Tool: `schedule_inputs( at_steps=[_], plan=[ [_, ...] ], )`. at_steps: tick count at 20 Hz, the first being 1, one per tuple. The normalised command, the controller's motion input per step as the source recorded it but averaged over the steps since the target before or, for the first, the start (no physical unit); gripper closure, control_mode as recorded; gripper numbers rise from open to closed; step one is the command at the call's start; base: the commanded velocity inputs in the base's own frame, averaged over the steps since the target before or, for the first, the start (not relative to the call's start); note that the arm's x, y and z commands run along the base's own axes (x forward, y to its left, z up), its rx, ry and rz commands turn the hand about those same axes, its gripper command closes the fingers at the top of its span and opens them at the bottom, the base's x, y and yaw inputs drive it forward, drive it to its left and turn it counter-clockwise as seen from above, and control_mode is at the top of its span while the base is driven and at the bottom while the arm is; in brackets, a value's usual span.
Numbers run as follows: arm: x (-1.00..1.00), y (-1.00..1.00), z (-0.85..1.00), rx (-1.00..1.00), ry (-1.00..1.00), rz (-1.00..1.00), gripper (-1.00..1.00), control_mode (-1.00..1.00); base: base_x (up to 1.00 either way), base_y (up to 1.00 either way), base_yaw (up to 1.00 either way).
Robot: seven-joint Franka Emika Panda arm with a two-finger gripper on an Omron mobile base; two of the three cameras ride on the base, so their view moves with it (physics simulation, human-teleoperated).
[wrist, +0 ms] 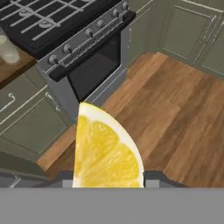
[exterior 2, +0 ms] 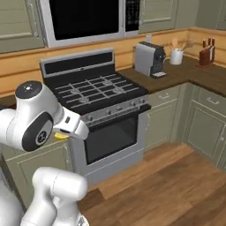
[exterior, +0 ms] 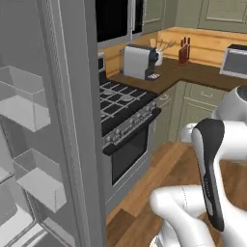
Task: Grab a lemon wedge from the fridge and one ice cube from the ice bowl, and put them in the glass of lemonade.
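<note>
One wedge: we see the lemon wedge (wrist: 106, 151) clamped between the two dark finger tips at the bottom of the hand view; in the right base view a sliver of yellow (exterior 2: 61, 136) peeks from under the white wrist
Gripper: jaws of the gripper (wrist: 107, 178) closed on the wedge, one tip at the straight edge, the other at the curved rind, so far as we can tell
Axis: in the hand view the long axis runs from the tips upward; the pointed end faces away from the hand, the broad end sits between the tips
Look: bright yellow pulp with pale radiating segments; a thin whitish rind curves along its right edge; the left edge is straight
Position: held in the air above the wooden floor (wrist: 175, 109), in front of the oven (wrist: 94, 65) and the green cabinets (wrist: 26, 127)
Glass: we see the glass of lemonade (wrist: 8, 49) on the brown counter (wrist: 13, 68) just beside the stove, pale and translucent, well apart from the wedge
Fridge: the fridge (exterior: 72, 120) stands open at the left of the left base view; clear door bins (exterior: 29, 103) show inside
</note>
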Motion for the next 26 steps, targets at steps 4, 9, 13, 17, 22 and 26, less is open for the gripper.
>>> schedule_inputs(
  at_steps=[4,9,13,17,22,26],
  plan=[
    [0.0,0.0,0.0,0.0,0.0,0.0,1.0,1.0,0.87,-0.45,0.74],
    [0.0,0.0,0.0,0.0,0.0,0.0,1.0,1.0,0.6,-0.31,0.91],
    [0.0,0.0,0.0,0.0,0.0,0.0,1.0,1.0,0.47,-0.34,0.91],
    [0.0,0.0,0.0,0.0,0.0,0.0,1.0,1.0,0.41,-0.73,0.74],
    [0.0,0.0,0.0,0.0,0.0,0.0,1.0,1.0,0.27,-0.79,0.18],
    [0.0,0.0,0.0,0.0,0.0,0.0,1.0,1.0,0.69,-0.14,0.0]
  ],
)
